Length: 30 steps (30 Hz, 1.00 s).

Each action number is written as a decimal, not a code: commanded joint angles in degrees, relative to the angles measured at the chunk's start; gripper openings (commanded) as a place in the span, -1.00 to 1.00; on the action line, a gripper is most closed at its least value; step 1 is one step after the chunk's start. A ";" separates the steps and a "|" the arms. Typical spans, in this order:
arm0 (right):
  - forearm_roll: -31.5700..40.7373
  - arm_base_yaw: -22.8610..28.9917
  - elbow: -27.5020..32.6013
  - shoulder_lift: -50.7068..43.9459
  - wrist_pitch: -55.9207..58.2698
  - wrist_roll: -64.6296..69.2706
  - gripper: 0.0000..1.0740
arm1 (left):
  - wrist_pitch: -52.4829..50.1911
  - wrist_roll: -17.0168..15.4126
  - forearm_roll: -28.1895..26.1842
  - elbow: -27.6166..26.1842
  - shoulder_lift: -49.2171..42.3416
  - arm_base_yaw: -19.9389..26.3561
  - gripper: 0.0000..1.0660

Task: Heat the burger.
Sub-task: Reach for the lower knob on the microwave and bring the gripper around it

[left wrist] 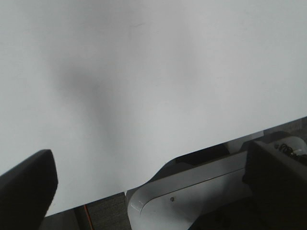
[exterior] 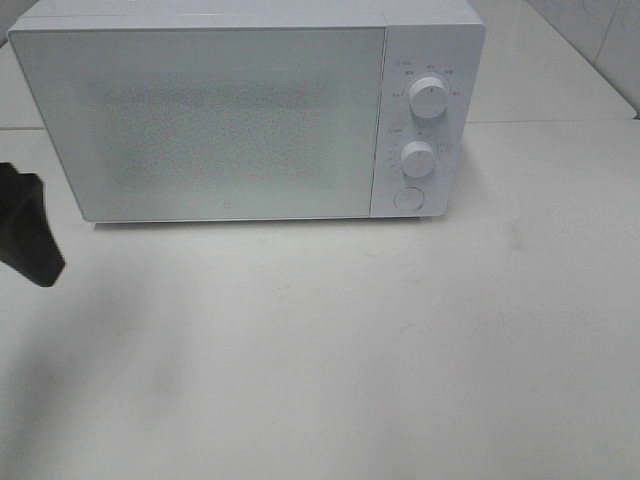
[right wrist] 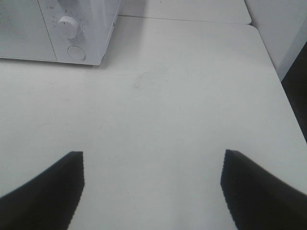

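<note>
1. None of the three views shows the burger, so where it is cannot be told.
2. White microwave [exterior: 245, 110] stands at the far side of the table [exterior: 320, 350], facing the high camera. Its door [exterior: 150, 180] is shut. The door panel is frosted and speckled, and nothing can be made out through it.
3. Control strip is on the right of the door: upper knob [exterior: 430, 97], lower knob [exterior: 418, 158], and a round button [exterior: 408, 198] below them. The markings around the knobs are too small to read.
4. Right gripper [right wrist: 153, 158] hangs over bare table in front of the microwave's control corner, well apart from it. Its two dark fingers [right wrist: 48, 191] are spread wide, with only tabletop between them and nothing held.
5. Left gripper [exterior: 30, 235] shows as a dark shape at the left edge of the high view, beside the microwave's front left corner and not touching it. In its wrist view one dark finger [left wrist: 26, 189] sits over the table's near edge. The jaws are spread and empty.
6. Beyond that table edge, the left wrist view shows a white rounded casing [left wrist: 192, 191] and dark blurred parts I cannot identify.
</note>
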 commanded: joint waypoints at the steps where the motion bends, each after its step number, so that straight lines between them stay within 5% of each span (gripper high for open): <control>1: -0.29 -0.34 0.06 -1.89 -0.57 0.17 0.42 | 0.40 0.57 0.63 4.41 -5.61 6.53 0.88; 8: -0.29 -0.34 0.06 -1.89 -0.57 0.17 0.42 | -0.34 1.89 1.66 11.97 -13.92 14.27 0.88; 30: -0.29 -0.34 0.06 -1.89 -0.57 0.17 0.42 | -10.03 1.55 3.84 24.52 -37.70 14.38 0.88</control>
